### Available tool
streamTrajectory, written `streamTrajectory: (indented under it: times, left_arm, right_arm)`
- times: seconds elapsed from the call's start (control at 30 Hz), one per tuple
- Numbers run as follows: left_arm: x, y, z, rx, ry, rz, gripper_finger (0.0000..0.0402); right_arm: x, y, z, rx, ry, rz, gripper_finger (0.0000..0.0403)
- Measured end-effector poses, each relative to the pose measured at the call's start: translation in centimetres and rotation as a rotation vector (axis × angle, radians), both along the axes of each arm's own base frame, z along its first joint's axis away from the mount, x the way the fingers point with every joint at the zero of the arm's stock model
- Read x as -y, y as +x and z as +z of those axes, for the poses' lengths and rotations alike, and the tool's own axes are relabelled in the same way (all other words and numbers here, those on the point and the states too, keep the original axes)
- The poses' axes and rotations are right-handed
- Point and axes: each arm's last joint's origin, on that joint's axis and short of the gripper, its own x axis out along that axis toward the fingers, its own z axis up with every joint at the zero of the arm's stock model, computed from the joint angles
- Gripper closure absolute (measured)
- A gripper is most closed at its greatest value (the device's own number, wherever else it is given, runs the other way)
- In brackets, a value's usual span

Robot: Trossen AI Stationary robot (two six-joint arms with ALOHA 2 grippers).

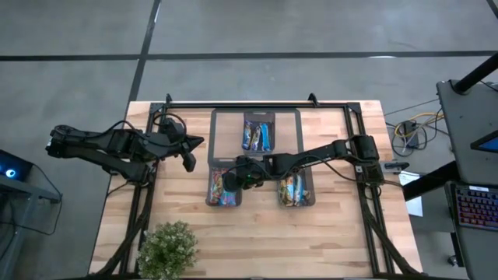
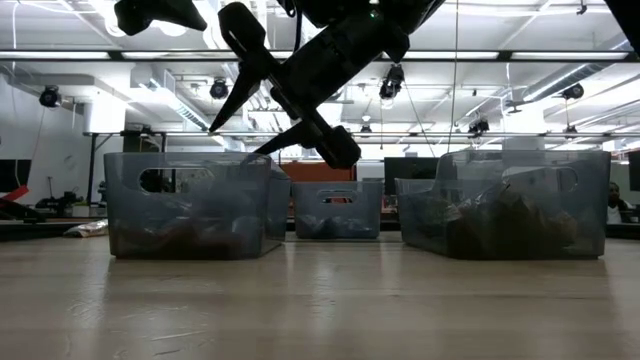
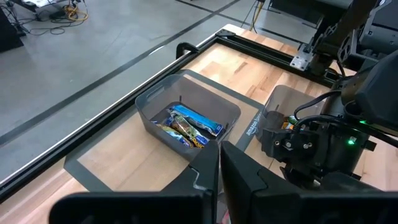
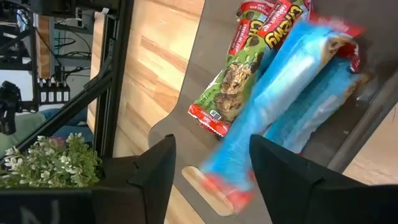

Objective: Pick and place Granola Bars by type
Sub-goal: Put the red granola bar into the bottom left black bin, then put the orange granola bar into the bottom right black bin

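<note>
My right gripper (image 1: 230,180) (image 4: 211,171) hangs open over the near-left bin (image 1: 211,194) (image 2: 190,205), its fingers slanting down. A bright blue Granola Bar (image 4: 280,99), blurred, lies between and beyond the fingers, its red-tipped end (image 4: 214,186) lowest. Beside it in the bin are a green-and-red bar (image 4: 233,87) and another blue bar (image 4: 323,109). More bars fill the far bin (image 1: 258,136) (image 3: 186,127) and the near-right bin (image 1: 294,189). My left gripper (image 1: 189,161) (image 3: 219,177) waits shut and clear of everything, above the table's left side. My right gripper stands open around the blue bar's lower, red-tipped end (image 4: 242,168), coming slanting from above. The bar is blurred and its edge lies close to one finger (image 4: 280,174). Whether either finger touches it I cannot tell.
The three bins stand on the wooden table (image 1: 222,124) inside a black frame (image 1: 257,103). A potted plant (image 1: 167,247) (image 4: 50,158) sits at the near left edge. Bare wood lies along the near side (image 1: 311,241).
</note>
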Motion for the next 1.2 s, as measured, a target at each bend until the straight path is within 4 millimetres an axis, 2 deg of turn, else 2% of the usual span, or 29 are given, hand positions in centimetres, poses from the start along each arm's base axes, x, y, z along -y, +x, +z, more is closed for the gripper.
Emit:
streamTrajectory:
  times: [0.4, 0.53, 0.9, 1.0, 1.2]
  left_arm:
    - [0.0, 0.0, 0.0, 0.0, 0.0, 0.0, 0.0401]
    - [0.0, 0.0, 0.0, 0.0, 0.0, 0.0, 0.0401]
    - [0.0, 0.0, 0.0, 0.0, 0.0, 0.0, 0.0401]
    - [0.0, 0.0, 0.0, 0.0, 0.0, 0.0, 0.0401]
    - [0.0, 0.0, -0.1, -0.012, 0.004, -0.001, 0.0401]
  right_arm:
    - [0.0, -0.1, 0.4, 0.015, -0.034, 0.036, 0.0216]
    - [0.0, -0.3, 1.4, 0.039, -0.055, 0.057, 0.0248]
    - [0.1, -1.5, 3.4, 0.037, -0.204, 0.177, 0.0385]
    - [0.1, -1.9, 4.1, 0.042, -0.244, 0.212, 0.0393]
    - [0.4, -4.4, 7.7, 0.042, -0.39, 0.323, 0.0394]
